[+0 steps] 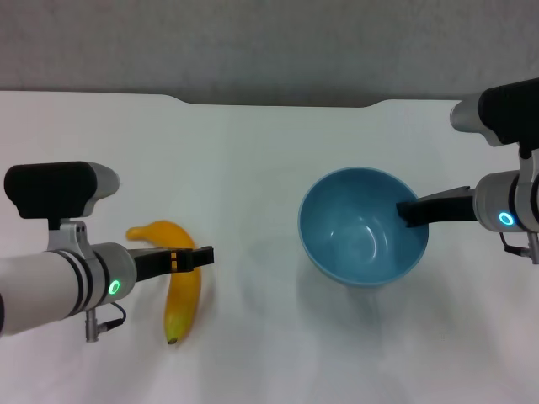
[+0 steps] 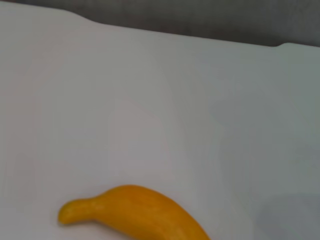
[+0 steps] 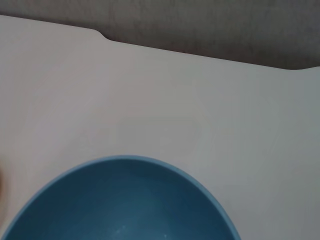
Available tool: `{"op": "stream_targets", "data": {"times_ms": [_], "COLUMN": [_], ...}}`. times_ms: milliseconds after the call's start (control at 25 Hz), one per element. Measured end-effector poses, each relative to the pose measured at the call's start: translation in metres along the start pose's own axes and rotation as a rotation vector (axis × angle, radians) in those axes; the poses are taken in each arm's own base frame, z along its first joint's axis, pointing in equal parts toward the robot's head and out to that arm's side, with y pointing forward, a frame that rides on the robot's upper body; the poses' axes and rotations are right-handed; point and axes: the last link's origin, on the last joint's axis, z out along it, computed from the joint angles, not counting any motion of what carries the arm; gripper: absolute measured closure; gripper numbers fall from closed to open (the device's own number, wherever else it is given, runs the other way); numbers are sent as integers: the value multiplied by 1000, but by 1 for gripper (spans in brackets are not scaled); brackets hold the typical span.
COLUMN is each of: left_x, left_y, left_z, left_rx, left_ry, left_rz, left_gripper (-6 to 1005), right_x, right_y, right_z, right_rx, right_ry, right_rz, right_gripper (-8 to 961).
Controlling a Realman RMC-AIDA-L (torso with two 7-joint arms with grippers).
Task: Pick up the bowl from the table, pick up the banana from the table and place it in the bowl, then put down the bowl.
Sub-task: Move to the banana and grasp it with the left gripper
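The right gripper [image 1: 406,211] is pinching the bowl [image 1: 364,227] rim at 3 o'clock, while the left gripper [image 1: 205,256] is open over the banana [image 1: 178,282], both not yet off the table [image 1: 253,168].

Bare white lab table [image 1: 253,168]

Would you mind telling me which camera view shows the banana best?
The head view: it shows the whole banana from stem to dark tip, with the left gripper across it. The left wrist view shows only its stem end, and the right wrist view does not clearly show it.
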Motion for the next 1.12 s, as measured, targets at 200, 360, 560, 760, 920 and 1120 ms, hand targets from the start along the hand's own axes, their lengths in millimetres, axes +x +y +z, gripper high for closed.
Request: {"op": "stream_targets", "data": {"times_ms": [200, 360, 560, 760, 920, 1120], "left_x": [-3, -9, -14, -19, -21, -21], "left_y": [3, -3, -2, -1, -1, -1], "left_z": [3, 7, 14, 20, 21, 21], "left_rx": [-9, 9, 14, 20, 24, 25], "left_ry": [6, -5, -35, -68, -78, -75], "left_rz": [0, -7, 11, 21, 27, 35], "left_gripper": [199, 204, 210, 216, 221, 227], "right_x": [-1, -2, -4, -4, -4, -3], "right_y": [1, 4, 5, 6, 5, 4], "right_z": [0, 1, -1, -1, -1, -1], "right_rx": [-2, -6, -8, -9, -8, -5], "right_ry": [-1, -3, -11, -10, -13, -14], "right_rz": [-2, -11, -16, -18, -17, -15], "right_gripper": [903, 900, 896, 893, 890, 886]}}
